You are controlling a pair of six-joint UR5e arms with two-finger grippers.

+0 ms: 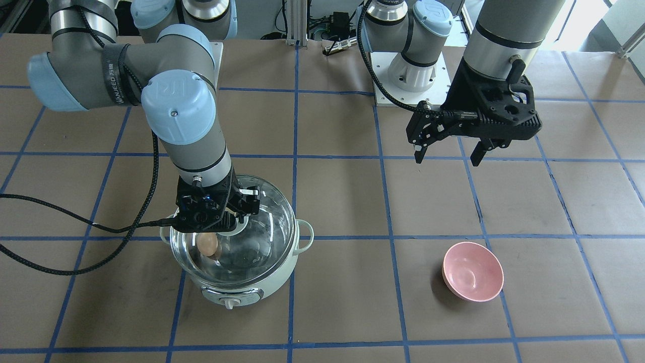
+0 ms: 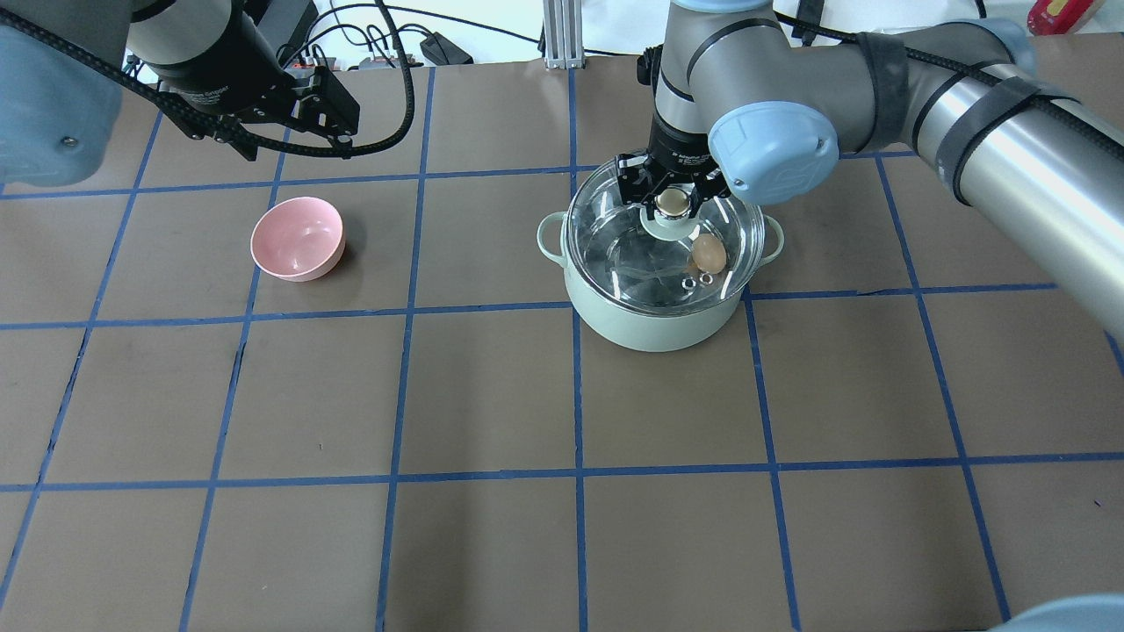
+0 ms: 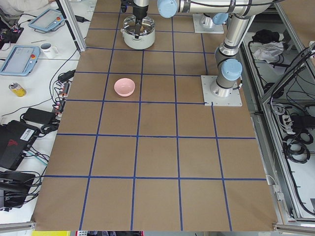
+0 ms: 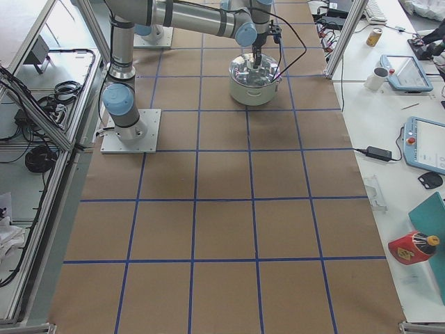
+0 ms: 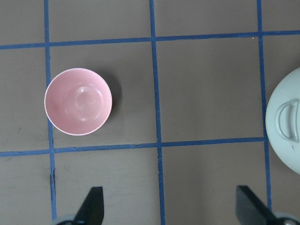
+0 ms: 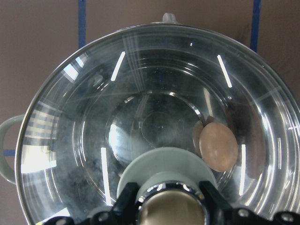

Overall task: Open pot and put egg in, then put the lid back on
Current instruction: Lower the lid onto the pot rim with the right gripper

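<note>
The mint-green pot (image 1: 237, 287) stands on the table, also seen from overhead (image 2: 650, 325). The clear glass lid (image 1: 267, 222) sits on its rim. The tan egg (image 2: 709, 252) lies inside the pot under the glass, right of the knob in the right wrist view (image 6: 218, 146). My right gripper (image 2: 673, 202) is straight above the lid, its fingers (image 6: 126, 204) closed against both sides of the beige-capped knob (image 6: 171, 213). My left gripper (image 1: 446, 160) is open and empty, high above the table, well away from the pot.
A small empty pink bowl (image 1: 472, 271) sits on the brown paper below and beside my left gripper; it shows in the left wrist view (image 5: 78, 101). The pot's loop handle (image 5: 287, 121) is at that view's right edge. Blue tape lines grid the table.
</note>
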